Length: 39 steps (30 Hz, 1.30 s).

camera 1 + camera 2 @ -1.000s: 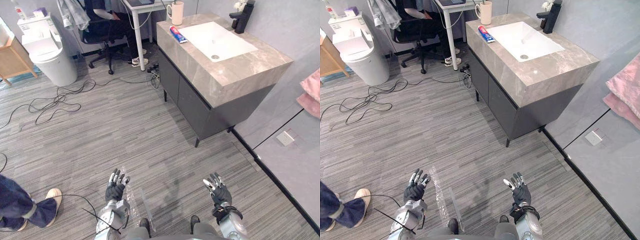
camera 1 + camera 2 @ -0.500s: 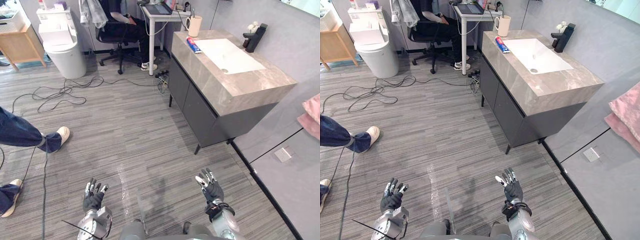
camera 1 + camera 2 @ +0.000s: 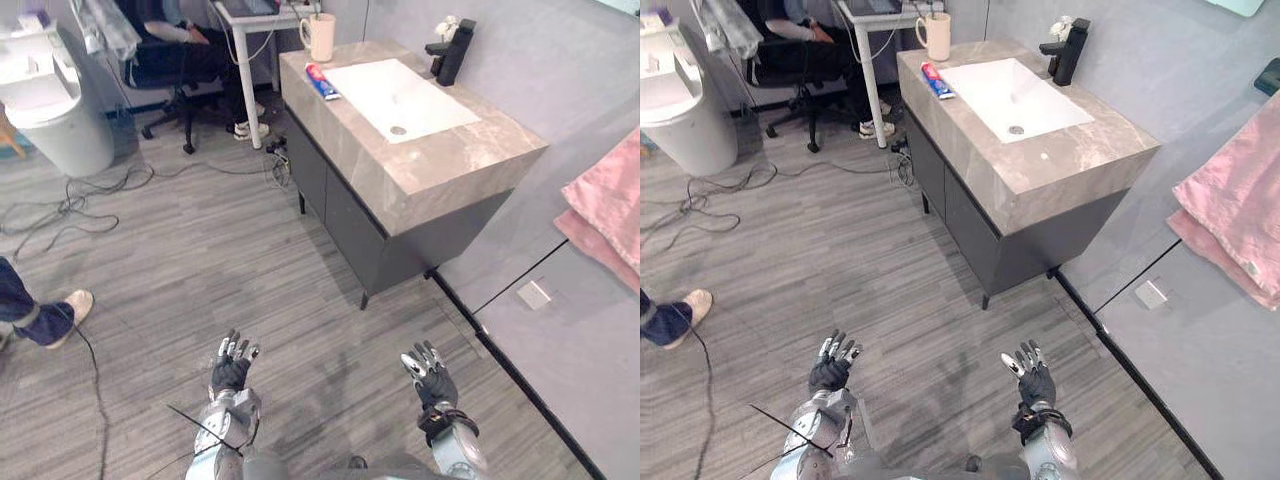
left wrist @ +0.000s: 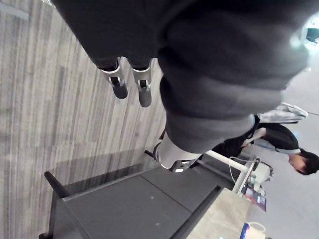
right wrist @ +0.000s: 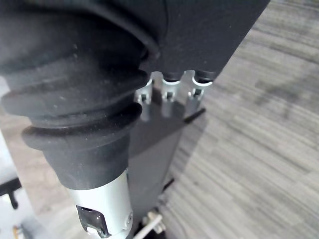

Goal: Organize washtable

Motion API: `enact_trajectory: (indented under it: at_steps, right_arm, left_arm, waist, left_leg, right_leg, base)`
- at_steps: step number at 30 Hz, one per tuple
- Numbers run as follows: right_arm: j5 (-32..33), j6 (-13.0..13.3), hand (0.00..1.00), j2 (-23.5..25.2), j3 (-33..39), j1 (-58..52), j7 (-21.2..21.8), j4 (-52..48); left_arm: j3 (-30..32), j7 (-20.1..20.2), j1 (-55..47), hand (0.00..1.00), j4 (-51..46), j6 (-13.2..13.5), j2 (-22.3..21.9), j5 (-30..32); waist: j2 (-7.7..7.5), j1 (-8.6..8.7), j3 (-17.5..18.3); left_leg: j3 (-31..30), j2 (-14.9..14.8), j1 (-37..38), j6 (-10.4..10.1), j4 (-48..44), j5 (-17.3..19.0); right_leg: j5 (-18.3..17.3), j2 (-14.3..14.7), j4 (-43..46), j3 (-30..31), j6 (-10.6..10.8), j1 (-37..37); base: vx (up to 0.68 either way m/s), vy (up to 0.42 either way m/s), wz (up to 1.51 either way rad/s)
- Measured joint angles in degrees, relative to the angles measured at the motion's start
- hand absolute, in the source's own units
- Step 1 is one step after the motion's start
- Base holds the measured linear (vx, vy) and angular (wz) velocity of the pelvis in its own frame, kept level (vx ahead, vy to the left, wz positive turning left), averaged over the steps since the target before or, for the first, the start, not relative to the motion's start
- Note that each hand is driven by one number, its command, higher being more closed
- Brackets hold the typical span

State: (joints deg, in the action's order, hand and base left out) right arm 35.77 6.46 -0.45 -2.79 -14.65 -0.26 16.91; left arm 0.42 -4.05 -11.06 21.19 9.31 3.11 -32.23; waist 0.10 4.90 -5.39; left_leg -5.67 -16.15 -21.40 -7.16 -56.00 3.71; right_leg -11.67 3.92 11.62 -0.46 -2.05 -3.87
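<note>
Well ahead of both hands, across open floor: washtable [image 3: 455,150], nearer the right hand [image 3: 433,380] than the left hand [image 3: 231,372]. Both hands are low, backs up, fingers straight and spread, nothing in either.

Step looks like the approach; too far off for any reach. To do it well: close in square to the cabinet front, keep hands above the counter edge, and stop where the far end is in range.

Likely targets sit at the end farthest from the hands:
- toothpaste tube [image 3: 322,82] lying flat on the counter, just beside the white basin [image 3: 380,90]
- cream mug [image 3: 321,37] upright at the far corner, beyond the tube

Black faucet [image 3: 450,52] stands on the basin's wall side. Counter is a grey-brown stone look over a dark cabinet.
</note>
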Motion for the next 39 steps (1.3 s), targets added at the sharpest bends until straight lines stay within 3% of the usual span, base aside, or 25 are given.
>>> enact_trajectory:
  at_steps: [2,4,6,8,9,10,11,12,14,16,18,19,21,22,23,25,26,28,30,31,32,33,34,35,39]
  right_arm:
    - [0.32,0.47,0.0,0.08,0.48,1.19,-0.74,0.61]
    - [0.4,1.91,0.0,0.1,1.56,1.65,-0.96,0.73]
    - [0.15,2.03,0.0,0.04,2.48,1.21,-0.95,0.73]
    - [0.07,2.08,0.0,-0.47,2.54,0.53,-0.96,0.74]
    - [-0.48,1.98,0.0,-0.68,2.65,-0.16,-0.99,1.06]
    - [-0.97,1.95,0.0,-0.49,2.5,-1.25,-1.02,1.34]
    - [-1.33,1.9,0.0,-0.17,2.36,-1.5,-1.01,1.75]
    - [-2.16,1.76,0.0,0.56,2.53,-1.3,-1.08,2.52]
    - [-3.3,1.36,0.0,1.76,1.28,0.01,-0.71,2.35]
    - [-3.86,1.0,0.0,1.64,0.99,2.74,-0.68,2.97]
    - [-3.98,1.01,0.0,1.26,1.13,4.92,-0.55,4.4]
    - [-4.08,0.93,0.0,1.25,1.18,5.53,-0.54,5.07]
    - [-4.34,0.75,0.0,1.22,1.22,6.01,-0.49,6.07]
    - [-4.34,0.7,0.0,1.19,1.33,5.27,-0.55,6.09]
    - [-3.62,0.52,0.0,0.68,1.55,4.6,-0.52,6.2]
    - [-3.21,0.28,0.0,0.52,1.4,3.92,-0.13,6.2]
    - [-2.84,-0.21,0.0,0.57,0.55,3.58,0.6,6.19]
    - [-2.92,-0.59,0.0,0.86,-0.8,3.08,1.99,6.18]
    - [-2.85,-0.66,0.0,0.53,-1.49,3.07,2.92,6.06]
    - [-2.74,-0.67,0.0,0.52,-2.09,3.03,2.96,5.42]
    - [-2.69,-0.67,0.0,0.48,-2.38,2.99,2.97,5.05]
    - [-2.67,-0.67,0.0,0.28,-2.8,2.75,3.01,4.1]
    - [-2.63,-0.6,0.0,0.18,-2.83,2.84,3.13,3.87]
    - [-2.6,-0.48,0.0,-0.17,-2.64,3.04,3.1,3.99]
    - [-2.52,-0.55,0.0,-1.97,-2.6,3.63,2.87,4.11]
  left_arm:
    - [-0.01,-0.11,0.02,0.0,1.05,0.01,-0.01,-0.96]
    - [0.0,0.04,0.37,0.0,1.46,0.09,0.0,-1.07]
    - [0.04,0.11,0.86,0.0,1.47,0.13,-0.01,-1.01]
    - [0.31,0.12,0.87,0.0,1.54,0.15,-0.02,-0.96]
    - [0.34,0.09,0.75,0.0,2.07,0.13,-0.11,-0.95]
    - [0.55,0.07,0.06,0.0,1.99,0.24,-0.09,-0.93]
    - [0.97,0.06,-0.44,0.0,1.97,0.28,-0.07,-0.93]
    - [1.82,-0.01,-1.38,0.0,1.65,0.71,-0.59,-0.94]
    - [3.91,-0.14,-2.33,0.0,1.15,1.89,-0.35,-0.99]
    - [4.43,-0.12,-4.32,0.0,0.99,2.0,-0.09,-1.17]
    - [4.31,-0.03,-4.12,0.0,0.05,2.0,0.25,-1.41]
    - [4.28,0.09,-3.74,0.0,-0.31,1.99,0.3,-1.44]
    - [3.86,0.21,-2.85,0.0,-0.71,2.02,0.86,-1.28]
    - [2.6,0.22,-2.43,0.0,-1.07,2.01,1.58,-1.05]
    - [1.1,0.28,-1.7,0.0,-2.54,1.99,2.37,-0.82]
    - [0.39,0.35,-1.42,0.0,-4.52,2.18,2.91,-0.74]
    - [0.07,0.48,-1.04,0.0,-6.43,2.42,3.74,-0.49]
    - [0.07,1.32,-0.64,0.0,-7.36,2.53,5.38,1.21]
    - [-0.24,1.63,-0.95,0.0,-7.34,2.46,5.11,1.53]
    - [-0.78,1.97,-2.08,0.0,-7.29,2.22,4.61,1.55]
    - [-0.95,2.13,-2.69,0.0,-7.28,2.13,4.27,1.56]
    - [-1.03,2.69,-3.76,0.0,-7.28,1.96,3.12,1.62]
    - [-1.45,2.84,-4.52,0.0,-7.35,1.85,2.73,1.95]
    - [-2.08,2.83,-4.37,0.0,-7.04,1.71,2.35,2.15]
    - [-3.99,2.92,-4.7,0.0,-7.27,0.89,-1.25,2.69]
  waist:
    - [-0.01,-0.63,-0.33]
    - [-1.05,-0.89,-0.97]
    - [-1.87,-1.06,-1.36]
    - [-1.75,-1.12,-1.34]
    - [-0.95,-1.02,-1.53]
    - [-1.27,-1.56,-1.42]
    - [-1.9,-1.91,-1.29]
    - [-3.16,-2.68,-0.66]
    - [-5.24,-3.27,-0.77]
    - [-5.26,-3.92,-0.73]
    - [-5.08,-3.78,0.02]
    - [-5.14,-3.79,0.09]
    - [-5.0,-3.63,0.78]
    - [-4.03,-2.38,1.79]
    - [-1.7,-2.22,1.93]
    - [-0.37,-2.17,2.04]
    - [0.06,-2.0,2.08]
    - [0.53,-1.76,1.9]
    - [0.46,-1.62,2.42]
    - [0.72,-1.66,2.17]
    - [0.61,-1.62,2.17]
    - [0.42,-1.21,2.26]
    - [-0.98,-1.12,2.93]
    - [-1.82,-0.99,3.01]
    - [-1.09,-2.5,2.65]
  left_leg:
    - [2.28,0.29,-1.3,2.6,-2.87,4.64]
    - [4.91,2.25,-1.87,4.18,5.86,6.58]
    - [4.17,4.64,-1.98,3.78,18.63,6.33]
    - [1.81,6.55,-2.08,2.44,30.95,4.98]
    - [-1.8,7.17,-2.13,2.01,37.13,4.0]
    - [-3.93,7.12,-1.94,0.03,39.75,1.76]
    - [-3.17,7.59,-1.89,-1.83,38.42,-1.22]
    - [-2.54,9.35,-2.29,-1.94,34.29,-3.4]
    - [-1.89,10.26,-5.11,-0.19,24.62,2.77]
    - [-2.9,10.76,-6.1,-0.14,14.06,9.2]
    - [-1.7,11.13,-5.48,0.82,12.89,12.85]
    - [-0.26,11.13,-5.2,1.12,13.14,13.07]
    - [5.4,11.58,-2.05,2.64,17.6,12.92]
    - [7.02,12.29,-1.08,4.32,20.23,11.93]
    - [9.02,12.51,0.46,6.13,23.42,10.83]
    - [9.89,12.89,1.56,7.66,25.83,9.83]
    - [10.17,13.31,2.48,8.65,27.57,9.14]
    - [9.85,14.08,4.2,9.25,30.39,8.23]
    - [9.09,14.31,5.82,9.74,32.88,7.12]
    - [8.68,14.34,7.57,9.75,34.83,6.41]
    - [8.58,14.39,8.42,9.81,35.47,6.21]
    - [8.52,14.55,9.81,9.76,35.99,5.98]
    - [7.99,16.34,10.26,9.73,35.77,5.98]
    - [7.31,17.24,10.57,9.67,35.65,6.02]
    - [5.61,17.11,11.61,8.3,38.21,4.5]
  right_leg:
    - [-0.1,-0.6,-0.12,2.81,-0.17,-1.48]
    - [-0.14,-2.73,-1.34,4.95,-0.13,-4.11]
    - [-0.99,-4.69,-1.9,5.74,0.3,-4.89]
    - [-4.37,-6.3,-1.81,6.97,1.65,-5.27]
    - [-6.33,-6.86,-1.42,7.28,2.63,-6.17]
    - [-8.53,-7.9,-0.18,8.66,3.8,-6.81]
    - [-9.68,-8.79,0.65,9.47,4.23,-7.07]
    - [-11.17,-10.43,2.39,11.95,5.15,-6.17]
    - [-10.86,-11.71,4.52,16.4,6.58,-4.52]
    - [-10.17,-12.92,5.27,22.05,8.03,-4.6]
    - [-6.95,-14.34,5.65,25.2,10.95,-2.87]
    - [-5.67,-14.73,6.41,26.49,10.92,-1.84]
    - [0.51,-16.04,11.62,29.25,9.5,3.46]
    - [5.38,-16.12,14.49,28.45,6.85,6.56]
    - [12.37,-16.1,16.11,27.49,5.41,9.67]
    - [16.01,-16.3,16.3,25.98,2.75,10.96]
    - [15.83,-15.97,16.71,24.76,2.55,11.37]
    - [11.86,-12.84,16.71,24.37,3.49,11.18]
    - [6.48,-8.91,15.94,24.18,5.28,11.02]
    - [1.95,-5.62,13.89,23.5,6.45,11.14]
    - [0.7,-4.34,12.98,23.12,6.45,11.2]
    - [-0.28,-2.04,10.67,22.23,6.5,11.14]
    - [2.36,-1.68,7.45,21.22,5.3,11.31]
    - [1.09,-2.56,7.6,19.45,5.33,11.5]
    - [1.93,-3.08,2.47,18.02,4.63,8.96]
  base:
    - [0.19,0.019,-0.79]
    - [0.24,0.079,-0.72]
    - [0.21,0.133,-0.44]
    - [0.23,0.222,-0.43]
    - [0.3,0.349,-0.42]
    - [0.32,0.377,-0.45]
    - [0.42,0.495,-0.65]
    - [0.4,0.484,-0.83]
    - [0.33,0.406,-0.94]
    - [0.3,0.393,-1.14]
    - [0.22,0.356,-1.0]
    - [0.14,0.403,-1.13]
    - [0.09,0.417,-1.0]
    - [0.09,0.424,-0.79]
    - [0.06,0.359,-0.58]
    - [0.03,0.265,-0.3]
    - [0.02,0.273,-0.02]
    - [0.03,0.213,0.13]
    - [0.05,0.076,0.2]
    - [0.06,0.033,0.15]
    - [0.05,-0.015,0.26]
    - [0.05,-0.053,0.42]
    - [0.05,-0.066,0.51]
    - [0.06,-0.096,0.48]
    - [0.02,-0.081,0.13]
